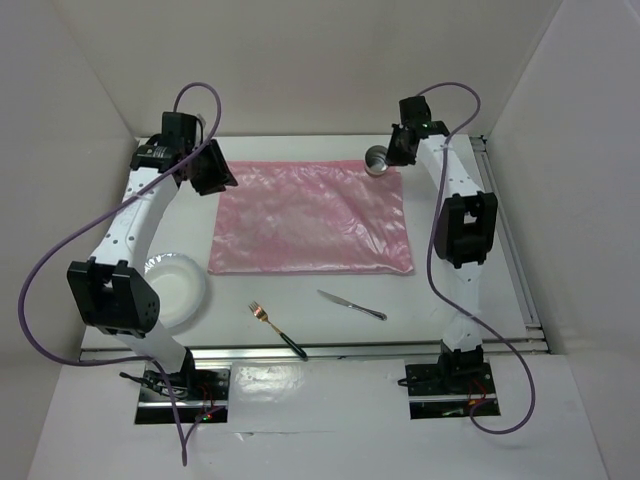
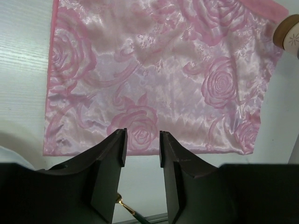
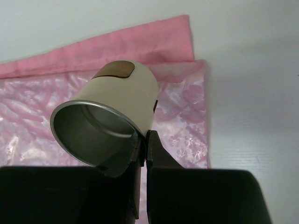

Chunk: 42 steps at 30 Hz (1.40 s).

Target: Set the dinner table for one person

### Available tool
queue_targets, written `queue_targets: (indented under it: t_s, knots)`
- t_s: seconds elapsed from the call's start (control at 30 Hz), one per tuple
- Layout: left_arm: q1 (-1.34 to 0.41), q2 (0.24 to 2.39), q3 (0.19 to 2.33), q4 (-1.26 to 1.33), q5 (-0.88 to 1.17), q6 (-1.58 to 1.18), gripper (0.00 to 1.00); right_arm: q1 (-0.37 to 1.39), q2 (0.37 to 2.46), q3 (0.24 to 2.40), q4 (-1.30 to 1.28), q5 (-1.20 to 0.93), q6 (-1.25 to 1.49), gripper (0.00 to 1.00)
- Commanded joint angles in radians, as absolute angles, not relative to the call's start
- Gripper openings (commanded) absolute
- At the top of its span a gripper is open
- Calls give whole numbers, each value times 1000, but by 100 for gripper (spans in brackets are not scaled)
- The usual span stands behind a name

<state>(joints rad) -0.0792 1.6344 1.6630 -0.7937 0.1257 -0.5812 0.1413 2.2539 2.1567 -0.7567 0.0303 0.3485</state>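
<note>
The white dinner table (image 1: 300,310) carries a pink rose-patterned mat (image 1: 311,217), also in the left wrist view (image 2: 159,70). My right gripper (image 3: 144,140) is shut on the rim of a cream cup with a steel inside (image 3: 112,114), holding it tilted over the mat's far right corner (image 1: 378,160). My left gripper (image 2: 141,144) is open and empty above the mat's far left corner (image 1: 212,168). A white plate (image 1: 178,290) lies front left. A gold fork with a dark handle (image 1: 275,328) and a steel knife (image 1: 351,305) lie in front of the mat.
White walls enclose the table on three sides. Aluminium rails (image 1: 520,290) run along the table's right and near edges. The left arm's elbow (image 1: 112,297) hangs over the plate. Purple cables loop from both arms.
</note>
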Motion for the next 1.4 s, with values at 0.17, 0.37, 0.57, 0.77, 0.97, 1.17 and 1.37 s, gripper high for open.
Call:
queue_targets:
  t_s: [0.17, 0.37, 0.57, 0.77, 0.97, 1.17, 1.37]
  knots:
    - [-61, 1586, 1618, -822, 83, -598, 51, 107, 2261, 2157, -730, 34, 337, 0]
    - [-61, 1566, 1583, -802, 83, -607, 51, 86, 2316, 2157, -710, 11, 350, 0]
    - [-61, 1575, 1559, -821, 83, -617, 52, 77, 2353, 2146, -689, -11, 359, 0]
    - [-26, 1588, 1506, -873, 61, -626, 57, 77, 2364, 2137, -661, -86, 370, 66]
    - [-17, 1565, 1505, -873, 35, -635, 57, 77, 2281, 2155, -670, -65, 370, 88]
    - [23, 1536, 1491, -897, -18, -644, 59, 77, 2096, 2143, -667, -86, 370, 91]
    - [60, 1487, 1499, -917, -28, -644, 59, 204, 1854, 1899, -520, -216, 370, 91]
